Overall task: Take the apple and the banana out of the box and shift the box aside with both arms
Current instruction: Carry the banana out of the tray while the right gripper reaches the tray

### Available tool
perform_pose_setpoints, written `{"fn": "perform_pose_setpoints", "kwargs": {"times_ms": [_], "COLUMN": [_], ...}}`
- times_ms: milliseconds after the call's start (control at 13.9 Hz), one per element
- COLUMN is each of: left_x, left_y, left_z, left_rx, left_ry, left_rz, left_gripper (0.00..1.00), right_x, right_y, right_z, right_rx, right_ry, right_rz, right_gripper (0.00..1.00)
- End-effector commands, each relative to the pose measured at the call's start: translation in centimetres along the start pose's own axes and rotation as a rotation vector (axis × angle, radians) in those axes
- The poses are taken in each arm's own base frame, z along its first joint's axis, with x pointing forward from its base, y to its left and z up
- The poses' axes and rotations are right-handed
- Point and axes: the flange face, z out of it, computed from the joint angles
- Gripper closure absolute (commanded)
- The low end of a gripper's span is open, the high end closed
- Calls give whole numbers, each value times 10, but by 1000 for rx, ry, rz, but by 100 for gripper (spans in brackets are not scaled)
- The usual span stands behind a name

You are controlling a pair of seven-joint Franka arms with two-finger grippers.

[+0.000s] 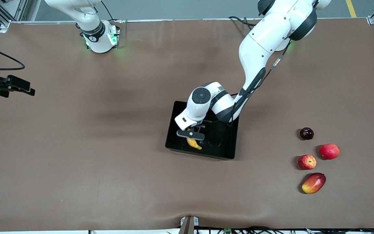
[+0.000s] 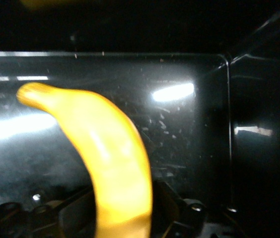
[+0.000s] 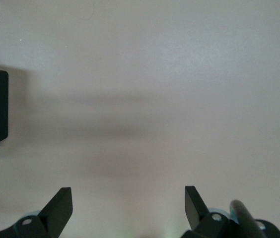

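Banana [image 1: 194,144] lies in the box [image 1: 223,143], the left end effector [image 1: 191,137] closing on it for lifting out, while the right end effector [image 3: 128,203] waits open above the worktop [image 1: 109,162] and the apple [image 1: 307,162] already sits outside.

Even overhead light leaves soft, smeared shadows on the brown table [image 1: 76,146]. In the left wrist view the banana [image 2: 112,158] is blurred and overexposed, and white glare streaks the dark glossy box [image 2: 259,99].
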Motion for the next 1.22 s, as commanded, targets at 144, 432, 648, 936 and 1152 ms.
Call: {"fn": "perform_pose_setpoints", "kwargs": {"times_ms": [144, 432, 648, 936, 1152], "left_x": [22, 41, 67, 95, 90], "left_y": [-18, -12, -47, -155, -257], "left_z": [-42, -121, -178, -212, -197], "left_rx": [84, 98, 77, 16, 14], "left_ry": [35, 67, 95, 28, -37], "left_rz": [24, -4, -58, -242, -275], "left_gripper": [100, 100, 100, 100, 100], "right_x": [4, 10, 20, 37, 48], "right_y": [-1, -38, -78, -169, -243], "right_z": [7, 18, 38, 85, 124], "right_rx": [15, 27, 18, 27, 140], "right_ry": [-19, -31, -58, -56, -41], "right_rz": [-10, -58, -115, -55, 43], "right_gripper": [0, 0, 0, 0, 0]}}
